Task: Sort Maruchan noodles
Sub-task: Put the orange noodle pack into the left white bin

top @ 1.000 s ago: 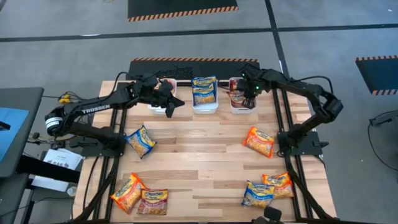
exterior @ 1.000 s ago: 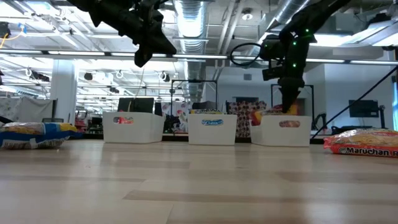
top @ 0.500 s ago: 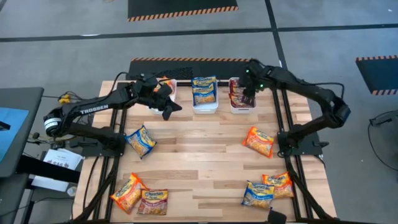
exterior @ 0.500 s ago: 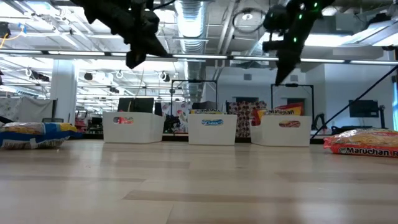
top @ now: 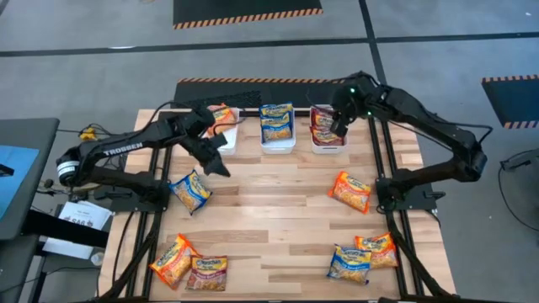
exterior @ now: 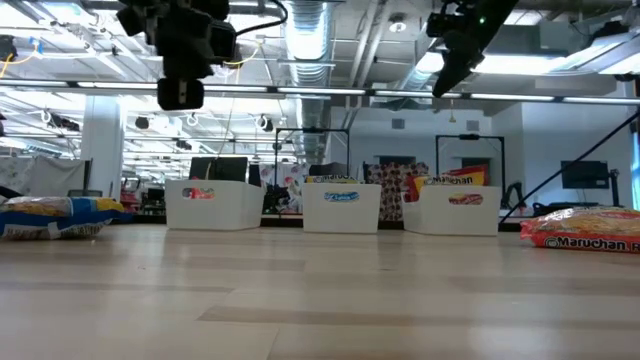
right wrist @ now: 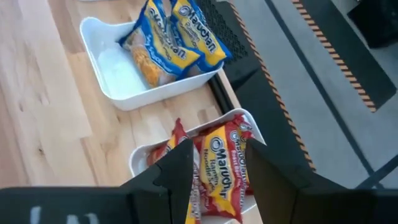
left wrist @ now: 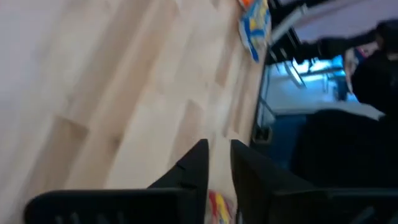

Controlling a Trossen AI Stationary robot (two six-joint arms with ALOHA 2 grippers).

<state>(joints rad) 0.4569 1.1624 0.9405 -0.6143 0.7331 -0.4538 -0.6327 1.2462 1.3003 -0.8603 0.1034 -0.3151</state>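
Note:
Both grippers are empty and high above the table. My left gripper (top: 217,162) (exterior: 180,95) (left wrist: 219,146) hovers over bare wood just near of the left white bin (top: 221,135), its fingers a narrow gap apart. My right gripper (top: 336,129) (exterior: 441,84) (right wrist: 216,146) is open above the right bin (top: 326,147), which holds dark red packets (right wrist: 222,168). The left bin holds an orange packet (top: 223,114). The middle bin (top: 277,145) holds blue-and-yellow packets (right wrist: 171,40). Loose packets lie flat on the table; the closest to my left gripper is a blue-and-yellow one (top: 190,190).
The three bins stand in a row along the far edge. Near the right edge lies an orange packet (top: 351,190). An orange (top: 174,259) and a dark red packet (top: 206,273) lie at the near left; a blue (top: 349,263) and an orange one (top: 376,248) at the near right.
My left gripper has moved from above the left bin toward the near and left edges, out over the bare table. My right gripper has risen out of the right bin and hangs high above it; a dark red packet now stands in that bin.

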